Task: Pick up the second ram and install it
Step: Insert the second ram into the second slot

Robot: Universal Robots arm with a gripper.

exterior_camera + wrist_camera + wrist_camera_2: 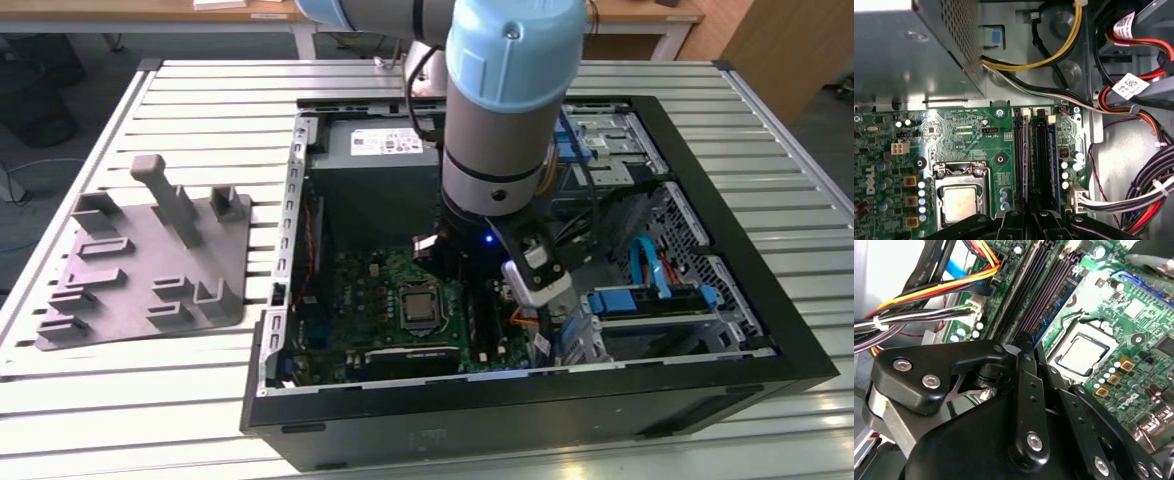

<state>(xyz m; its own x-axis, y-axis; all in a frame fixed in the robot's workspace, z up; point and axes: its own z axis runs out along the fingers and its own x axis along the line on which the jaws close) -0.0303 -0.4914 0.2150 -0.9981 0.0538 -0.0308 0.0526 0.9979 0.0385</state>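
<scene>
Reaching down into the open computer case [747, 330] on the slatted table [200, 90], the arm [514, 90] holds its tool [497, 262] low over the motherboard [360, 300], just beside the processor socket [419, 308] on the exterior view's right. In the first wrist view the black linkages of the tool [1029, 222] sit directly over the near end of the long memory slots [1040, 150], which run side by side between the processor socket [960, 200] and a row of small capacitors [1068, 167]. A thin blue-edged board, apparently the second ram [1052, 150], stands upright in the slot nearest the capacitors, but its chips and label are hidden, so I cannot be certain. The second wrist view shows the tool [1026, 347] pressed close against the same slots [1039, 295], with a sliver of blue board edge [1054, 315] beside it. Its fingers are almost closed and most likely grip something. Bundled cables [1149, 190] lie beside the board, and the grey moulded tray [147, 260] rests on the table close beside the case.
</scene>
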